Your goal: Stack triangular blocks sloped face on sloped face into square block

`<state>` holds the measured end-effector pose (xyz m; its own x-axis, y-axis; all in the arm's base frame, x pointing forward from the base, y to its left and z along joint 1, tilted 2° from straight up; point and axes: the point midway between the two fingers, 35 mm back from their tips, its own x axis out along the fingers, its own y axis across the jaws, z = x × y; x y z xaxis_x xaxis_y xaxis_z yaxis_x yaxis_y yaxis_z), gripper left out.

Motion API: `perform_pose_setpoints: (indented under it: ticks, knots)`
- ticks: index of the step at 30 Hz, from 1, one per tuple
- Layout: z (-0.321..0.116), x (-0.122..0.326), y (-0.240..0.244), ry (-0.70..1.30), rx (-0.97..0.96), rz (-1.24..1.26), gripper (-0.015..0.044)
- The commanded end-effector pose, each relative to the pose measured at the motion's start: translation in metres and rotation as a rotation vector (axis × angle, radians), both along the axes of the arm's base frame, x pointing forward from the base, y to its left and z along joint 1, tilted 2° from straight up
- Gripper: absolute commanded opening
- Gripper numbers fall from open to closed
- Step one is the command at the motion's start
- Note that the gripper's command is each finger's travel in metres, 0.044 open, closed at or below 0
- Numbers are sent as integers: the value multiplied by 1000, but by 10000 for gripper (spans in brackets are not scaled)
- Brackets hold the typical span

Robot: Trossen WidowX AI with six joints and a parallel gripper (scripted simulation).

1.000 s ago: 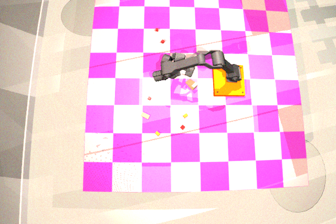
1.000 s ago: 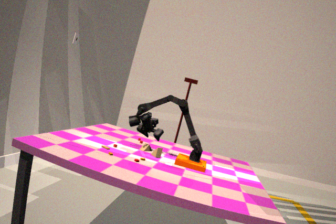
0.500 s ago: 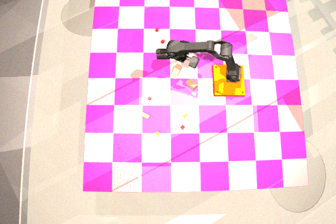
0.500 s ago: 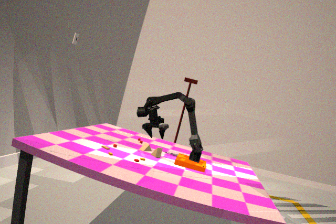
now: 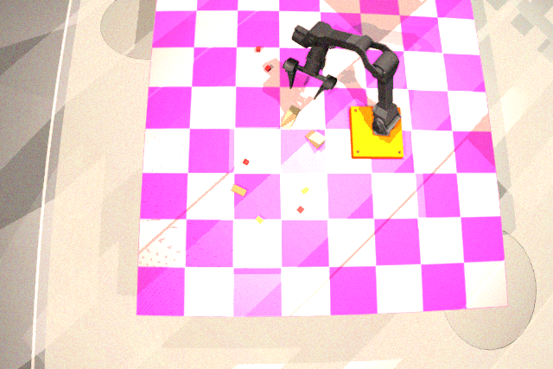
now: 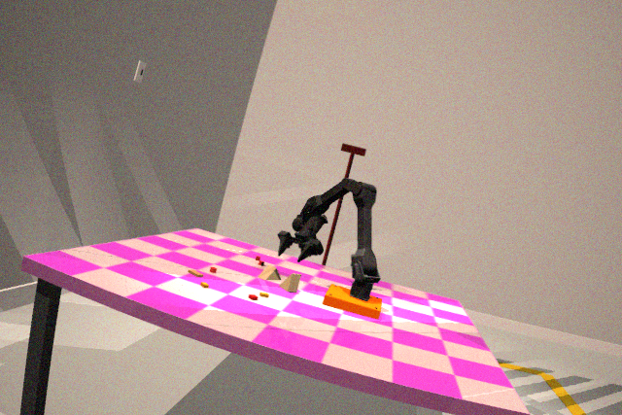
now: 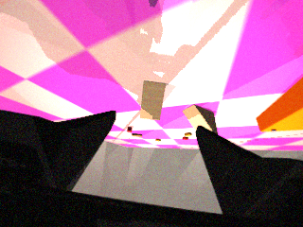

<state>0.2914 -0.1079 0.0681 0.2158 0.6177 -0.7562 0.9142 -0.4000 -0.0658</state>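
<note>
One tan triangular block [image 5: 290, 117] [image 6: 270, 273] [image 7: 153, 100] rests on the table, with a sloped side showing in the top and exterior views. The other triangular block [image 5: 316, 138] [image 6: 291, 283] [image 7: 198, 118] rests on the table a short way off, nearer the robot base. The two are apart, neither on the other. My gripper [image 5: 302, 92] [image 6: 290, 258] [image 7: 156, 122] is wide open and empty, raised above the table and touching neither block. How exactly each block's sloped face is turned is hard to tell at this size.
An orange-yellow base plate [image 5: 364, 146] [image 6: 351, 302] lies beside the nearer block. Small red cubes [image 5: 257, 48] [image 5: 268, 68] [image 5: 245, 162] [image 5: 300, 209], yellow pieces [image 5: 305, 190] [image 5: 259, 219] and a flat orange bar [image 5: 238, 189] are scattered on the checkered table [image 5: 209, 289].
</note>
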Motion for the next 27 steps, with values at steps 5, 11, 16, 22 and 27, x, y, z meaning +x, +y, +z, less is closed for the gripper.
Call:
perform_pose_setpoints:
  ticks: [5, 11, 16, 22, 27]
  knots:
    - [4, 3, 0, -88, 39, -3, 440]
    - [-27, 18, 24, -87, 36, -4, 440]
    - [-58, 29, 56, -89, 42, -4, 440]
    - [-66, 31, 65, -90, 45, -3, 440]
    - [-66, 31, 65, -90, 45, -3, 440]
